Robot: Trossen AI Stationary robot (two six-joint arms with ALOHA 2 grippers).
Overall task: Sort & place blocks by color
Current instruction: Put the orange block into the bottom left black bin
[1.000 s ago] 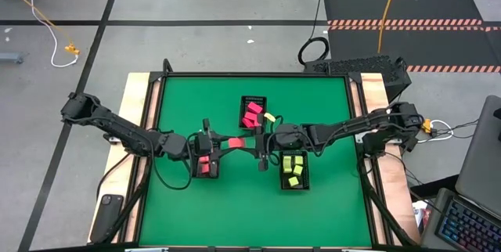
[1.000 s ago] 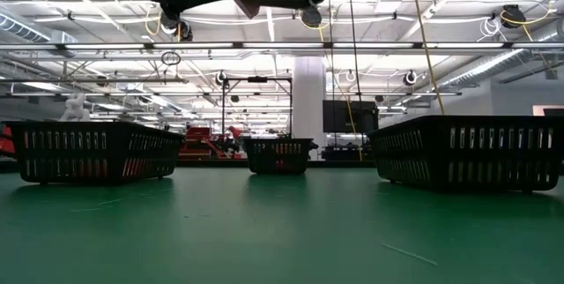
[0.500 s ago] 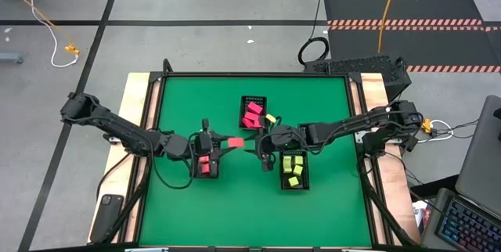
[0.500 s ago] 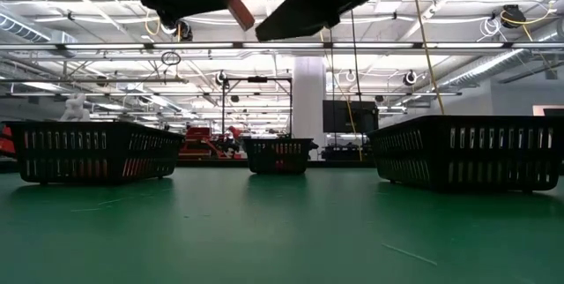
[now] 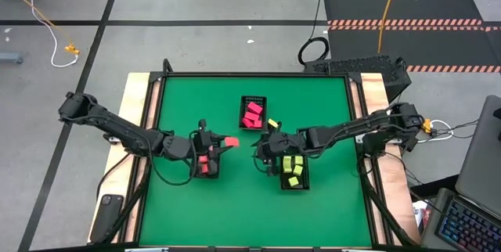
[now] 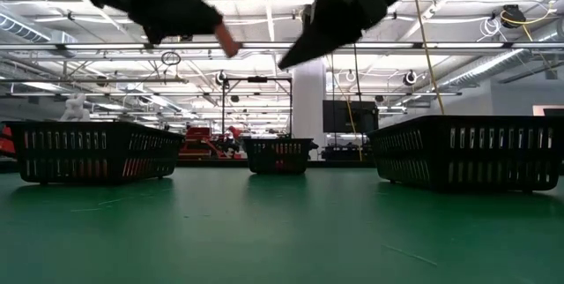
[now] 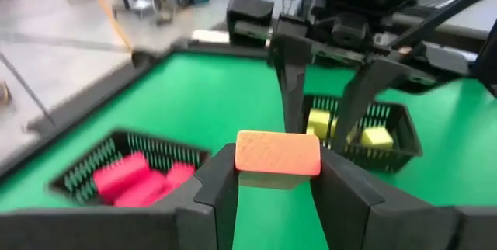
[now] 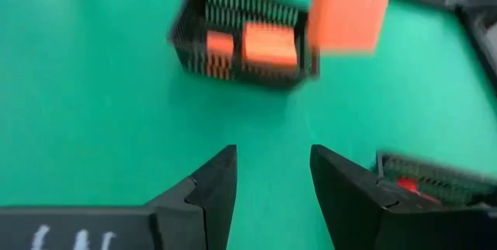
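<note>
green table (image 5: pixel 235 197) | 3 black trays on it | no loose yellow block (image 5: pixel 272 123)

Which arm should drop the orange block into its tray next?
Left. The left gripper already clamps the salmon-orange block, just beside the tray of orange blocks in the high view. The right gripper is open, holds nothing, and sits by the yellow tray.

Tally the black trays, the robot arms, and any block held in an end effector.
Black trays: 3
Robot arms: 2
Block held in the left end effector: 1
Total: 6
</note>
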